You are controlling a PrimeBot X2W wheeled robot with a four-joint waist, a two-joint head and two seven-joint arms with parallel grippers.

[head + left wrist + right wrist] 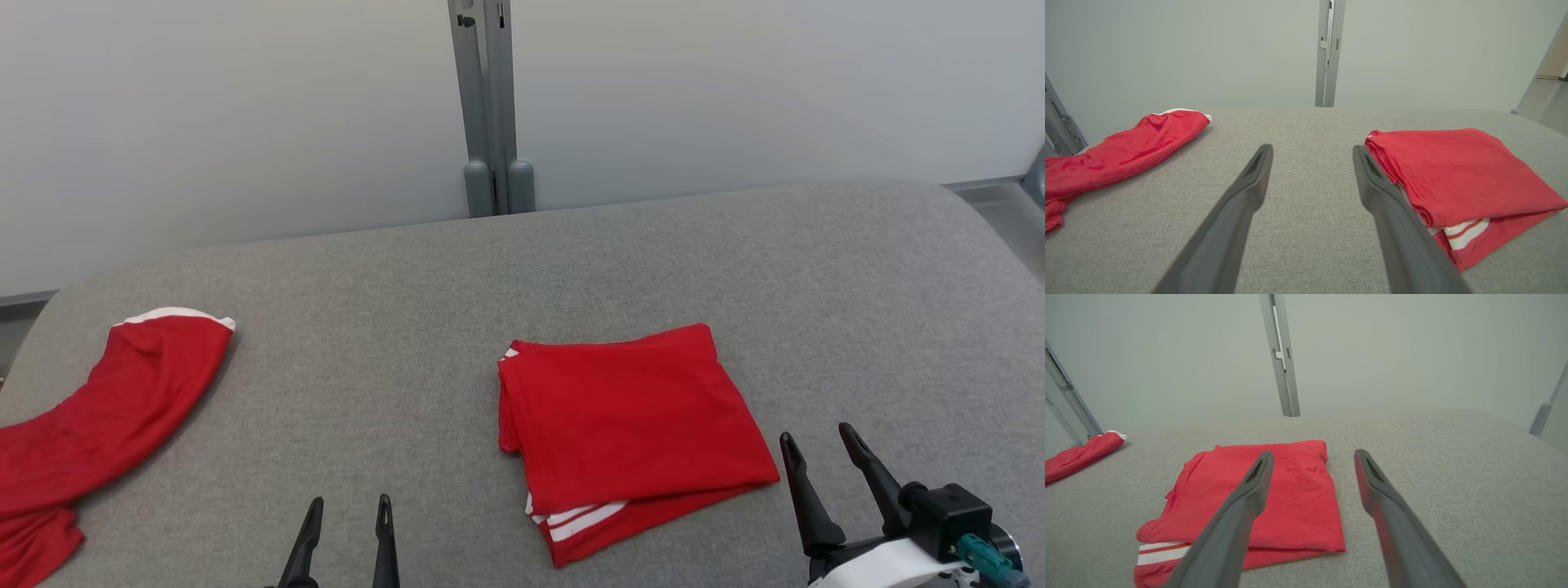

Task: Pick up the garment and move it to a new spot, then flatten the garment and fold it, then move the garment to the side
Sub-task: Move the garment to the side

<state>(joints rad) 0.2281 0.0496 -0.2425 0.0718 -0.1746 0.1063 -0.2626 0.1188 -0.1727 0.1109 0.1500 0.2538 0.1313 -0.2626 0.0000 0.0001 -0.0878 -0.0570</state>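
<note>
Fingers of left gripper point(350, 500) and right gripper point(815, 433) spread, grasping nothing; folded garment point(629, 425) lies centre-right on grey table point(408, 327); folding judged complete, sideward move apparently remaining.

Wide grey woven-fabric tabletop point(571, 261) with rounded far corners, pale matte off-white wall panels point(204, 122) behind it, slim grey metal upright post point(486, 98) between them, soft even light, faint shadows

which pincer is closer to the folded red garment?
Right. The right pincer is just beside the near-right corner of the folded red garment; the left pincer sits well off its left edge.
</note>
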